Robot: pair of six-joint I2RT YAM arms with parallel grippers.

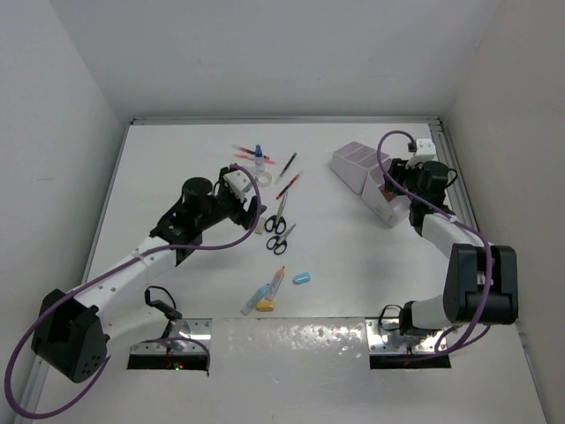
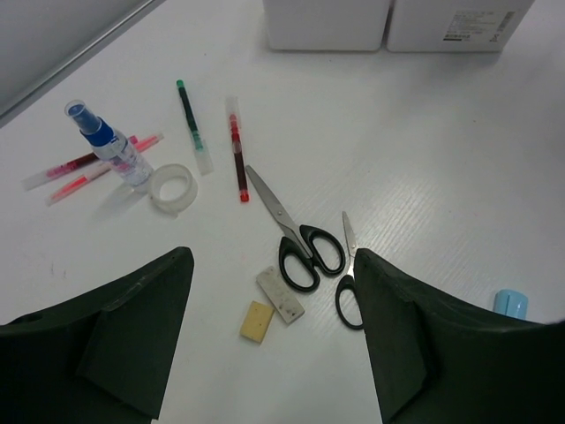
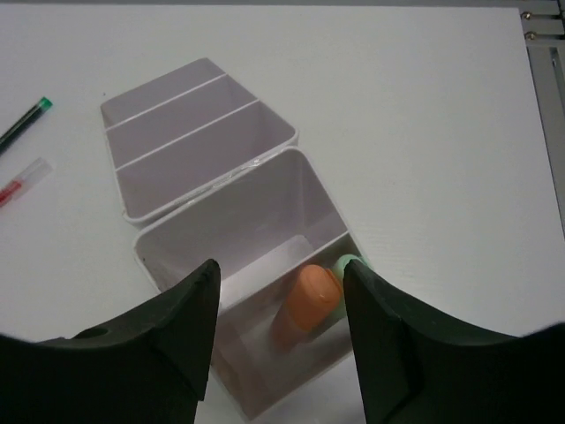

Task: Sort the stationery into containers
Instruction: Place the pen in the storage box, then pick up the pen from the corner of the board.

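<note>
so far just two capsules (image 3: 309, 305) lie in the organiser (image 3: 265, 221) (left gripper (image 2: 272, 265) and right gripper (image 3: 280, 265) both gape empty); scissors (image 2: 284, 225), pens (image 2: 237, 150), erasers (image 2: 257, 321), tape (image 2: 155, 190) and bottle (image 2: 113, 150) wait outside

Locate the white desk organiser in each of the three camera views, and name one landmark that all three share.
Top external: organiser, upper right of the picture.
Left wrist: organiser along the top edge.
Right wrist: organiser fills the centre.
Shared landmark: green-capped pen, lying left of it.
</note>
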